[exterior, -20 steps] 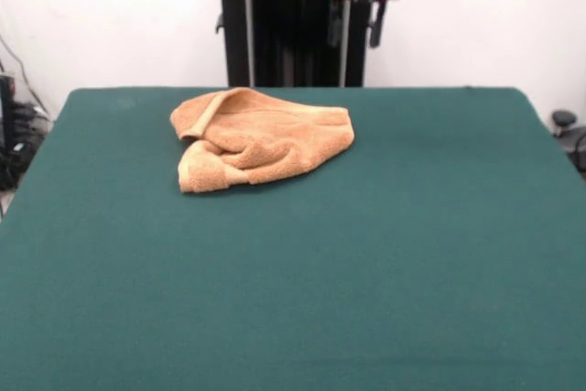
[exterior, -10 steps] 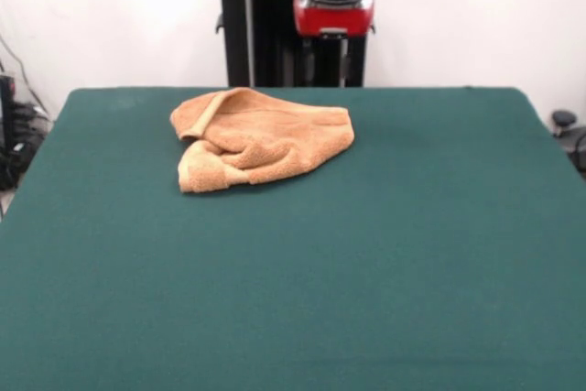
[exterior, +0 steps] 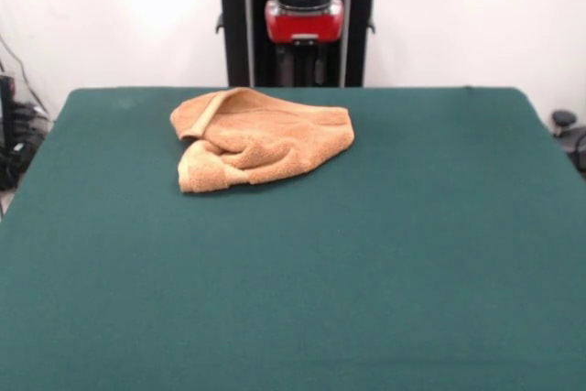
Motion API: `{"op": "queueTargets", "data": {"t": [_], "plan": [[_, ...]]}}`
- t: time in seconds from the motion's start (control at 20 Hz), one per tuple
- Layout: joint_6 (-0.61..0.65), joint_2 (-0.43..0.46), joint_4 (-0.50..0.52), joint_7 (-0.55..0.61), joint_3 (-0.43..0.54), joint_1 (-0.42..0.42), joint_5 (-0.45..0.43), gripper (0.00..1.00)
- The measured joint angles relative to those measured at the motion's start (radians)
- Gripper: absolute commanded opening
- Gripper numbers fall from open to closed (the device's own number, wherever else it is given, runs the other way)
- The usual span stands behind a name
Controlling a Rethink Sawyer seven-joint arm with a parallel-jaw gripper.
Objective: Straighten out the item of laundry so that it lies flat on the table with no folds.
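The orange-tan towel lies crumpled on the dark green table, in the far left-centre part in the front view. Its edges are folded over one another, with a thick fold at its near left corner. The gripper hangs under the arm's red and black end, in front of the black pedestal. It is above and behind the towel's far edge and does not touch the towel. Its tips merge with the dark pedestal, so I cannot tell how it stands.
The black pedestal stands at the table's far edge against a white wall. Cables and dark gear sit off the table's left side. A small black object sits off its right side.
The arm's red end has moved left in the picture and come lower, from the pedestal's right side to its middle. The towel has not moved.
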Motion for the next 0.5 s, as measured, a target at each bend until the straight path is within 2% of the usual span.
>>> {"op": "queueTargets", "data": {"t": [0.5], "plan": [[-0.022, 0.003, 0.000, 0.000, 0.003, -0.047, -0.088, 1.00]]}}
